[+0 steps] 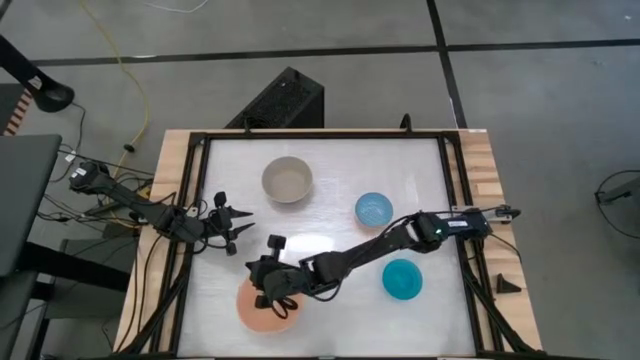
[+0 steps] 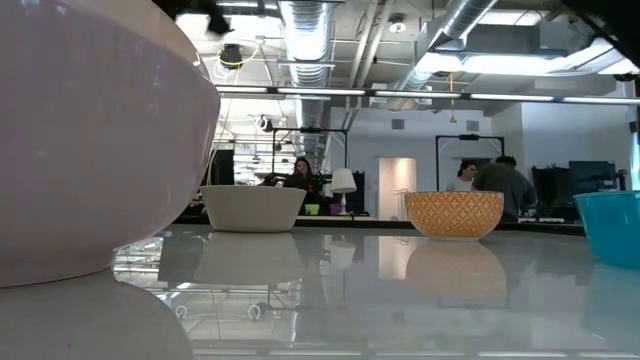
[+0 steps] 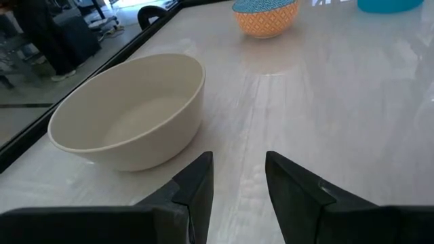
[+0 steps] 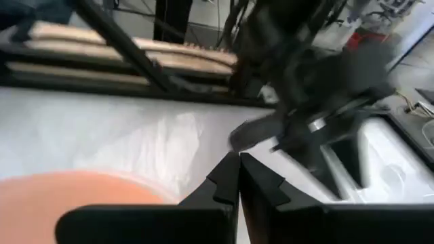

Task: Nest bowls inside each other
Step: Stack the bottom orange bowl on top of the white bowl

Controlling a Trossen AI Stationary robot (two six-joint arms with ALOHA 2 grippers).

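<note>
The salmon-pink bowl (image 1: 258, 310) sits at the table's near left and fills the left of the low view (image 2: 90, 140). My right gripper (image 1: 280, 298) reaches over its far side, fingers shut (image 4: 239, 166). The grey-beige bowl (image 1: 287, 180) stands on its base at the far middle. Right of it are the small light blue bowl (image 1: 374, 209), orange-patterned outside (image 2: 455, 213), and the teal bowl (image 1: 402, 279). My left gripper (image 1: 236, 224) waits open near the left edge, pointing past the near side of the grey-beige bowl (image 3: 132, 112). My right gripper is shut on nothing above the salmon-pink bowl's far side. Its fingers come nearly level from the table's right. The rim runs in behind the left finger (image 4: 203, 196). The bowl rests on the table.
A black frame with wooden side boards (image 1: 478, 160) borders the glossy white tabletop. A black box (image 1: 285, 100) stands beyond the far edge. Cables run along the left side. People show in the room behind the table in the low view.
</note>
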